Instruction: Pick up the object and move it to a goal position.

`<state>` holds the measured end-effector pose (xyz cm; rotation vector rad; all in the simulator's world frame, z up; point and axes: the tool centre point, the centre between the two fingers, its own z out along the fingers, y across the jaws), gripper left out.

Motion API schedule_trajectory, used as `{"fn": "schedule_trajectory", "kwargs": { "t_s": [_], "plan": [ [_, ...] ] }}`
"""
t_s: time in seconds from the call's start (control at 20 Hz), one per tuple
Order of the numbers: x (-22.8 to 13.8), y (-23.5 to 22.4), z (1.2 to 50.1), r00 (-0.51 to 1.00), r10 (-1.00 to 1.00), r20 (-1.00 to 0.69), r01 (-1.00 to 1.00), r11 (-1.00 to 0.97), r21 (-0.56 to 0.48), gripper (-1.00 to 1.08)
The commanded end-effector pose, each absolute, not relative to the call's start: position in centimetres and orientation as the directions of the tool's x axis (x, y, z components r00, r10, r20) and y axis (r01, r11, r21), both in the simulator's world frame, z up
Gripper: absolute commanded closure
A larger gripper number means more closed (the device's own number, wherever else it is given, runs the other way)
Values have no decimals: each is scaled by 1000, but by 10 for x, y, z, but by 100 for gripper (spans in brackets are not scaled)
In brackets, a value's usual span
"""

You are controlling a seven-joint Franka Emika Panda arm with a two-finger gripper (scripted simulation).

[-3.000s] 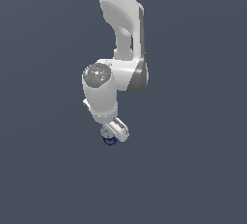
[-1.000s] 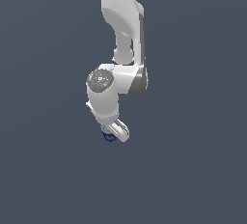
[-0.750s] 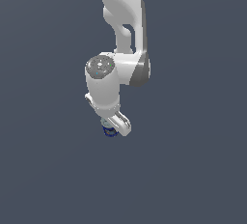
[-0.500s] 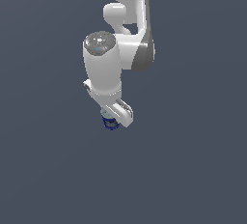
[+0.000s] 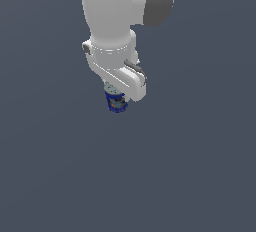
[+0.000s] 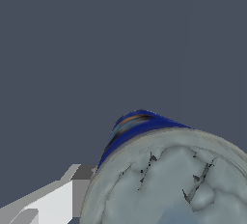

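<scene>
The object, a small can [image 5: 117, 102] with a dark blue label, hangs under the white arm in the exterior view, well above the grey ground. My gripper [image 5: 118, 98] is shut on the can, and the hand hides most of its upper part. In the wrist view the can [image 6: 164, 179] fills the lower right part of the frame from very close: a silvery-grey flat top with a blue side band showing a streak of orange-red. One white finger [image 6: 48, 201] with a grey pad presses against the can's side. The other finger is out of view.
The white arm [image 5: 117, 21] reaches down from the upper part of the exterior view. Around it there is only a plain dark grey background, with no other objects or goal marker showing.
The arm has risen and come closer to the exterior camera, carrying the can with it. The can stays between the fingers throughout.
</scene>
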<state>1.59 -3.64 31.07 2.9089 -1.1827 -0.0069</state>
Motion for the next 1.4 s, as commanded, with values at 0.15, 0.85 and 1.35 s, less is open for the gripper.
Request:
{"fn": "schedule_trajectory", "kwargs": {
  "t_s": [0.15,0.85,1.35],
  "plan": [
    [4,-29,378,716,-698,0,-698,-716,1,108],
    [-13,-15,495,717,-697,0,-697,-717,0,108],
    [-15,-12,515,717,-697,0,-697,-717,0,108]
  ]
}}
